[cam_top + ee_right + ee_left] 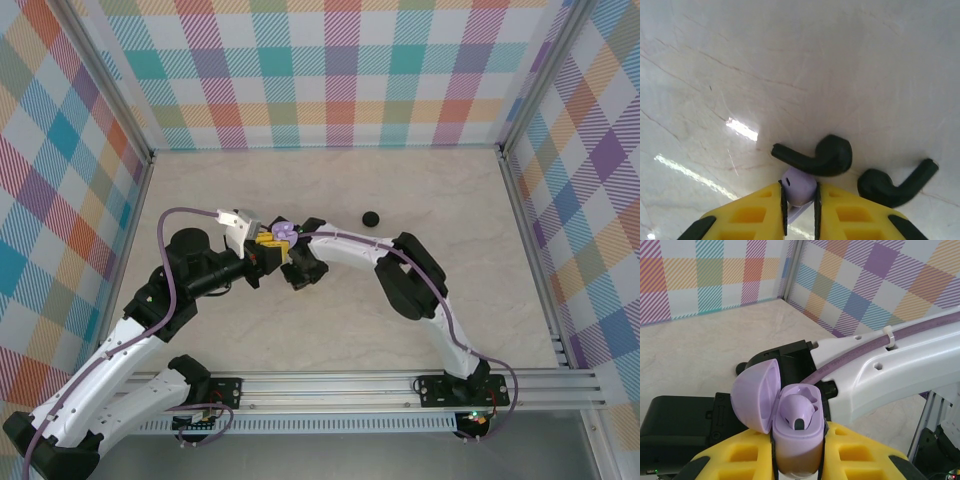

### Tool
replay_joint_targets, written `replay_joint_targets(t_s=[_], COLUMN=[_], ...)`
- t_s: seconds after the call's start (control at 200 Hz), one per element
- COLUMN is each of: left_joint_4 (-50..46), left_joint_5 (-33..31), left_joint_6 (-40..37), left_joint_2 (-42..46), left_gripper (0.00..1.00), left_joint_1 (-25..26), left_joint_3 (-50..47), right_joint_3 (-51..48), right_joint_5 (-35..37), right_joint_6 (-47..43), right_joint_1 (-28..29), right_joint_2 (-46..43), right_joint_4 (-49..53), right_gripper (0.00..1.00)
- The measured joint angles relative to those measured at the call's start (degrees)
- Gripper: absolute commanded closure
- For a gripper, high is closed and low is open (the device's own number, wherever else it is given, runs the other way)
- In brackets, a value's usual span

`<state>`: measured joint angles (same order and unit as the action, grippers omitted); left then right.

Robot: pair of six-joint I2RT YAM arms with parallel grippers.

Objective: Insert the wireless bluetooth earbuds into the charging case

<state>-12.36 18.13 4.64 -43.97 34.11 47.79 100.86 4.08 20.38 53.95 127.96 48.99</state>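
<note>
So the left gripper (799,442) has its yellow fingers (740,457) pressed onto the lavender case (796,450), pinching it low on the body and holding it upright off the table (450,200). The lid (756,395) is flipped open to the left. One lavender bud (797,412) sits in the case's well, dark tip facing the camera. The right arm (890,370), white with a purple cable, runs right behind the case.

The right gripper (800,202) is pinching a second lavender bud (799,186): rounded head poking out between the fingertips, stem going back between the pads. It's low over the table, but I can't tell if the bud touches the surface.

Two black buds (817,156) lie on the table just past that gripper. The nearer one is right beside the held bud's head, and I can't tell if they touch. The other (892,185) is off to the right, a bit apart from the first.

From the top camera both grippers meet mid-table, the case (283,230) showing as a lavender spot between them. A small black disc (371,218) sits alone to the right of that, apart from both arms.
</note>
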Motion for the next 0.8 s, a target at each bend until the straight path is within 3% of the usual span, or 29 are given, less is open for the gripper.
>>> replay_joint_targets(t_s=[0.495, 0.8], left_joint_4=[0.04, 0.04], left_joint_5=[0.42, 0.42], left_joint_6=[0.02, 0.02], left_joint_2=[-0.07, -0.11], left_gripper=[0.92, 0.92], left_joint_1=[0.00, 0.00], left_joint_3=[0.00, 0.00], right_joint_3=[-14.67, -20.68], right_joint_5=[-1.09, 2.19], right_joint_6=[1.01, 0.96], right_joint_1=[-5.53, -10.16], right_joint_2=[-13.27, -14.86], right_joint_4=[-6.12, -5.75], right_gripper=[0.79, 0.79])
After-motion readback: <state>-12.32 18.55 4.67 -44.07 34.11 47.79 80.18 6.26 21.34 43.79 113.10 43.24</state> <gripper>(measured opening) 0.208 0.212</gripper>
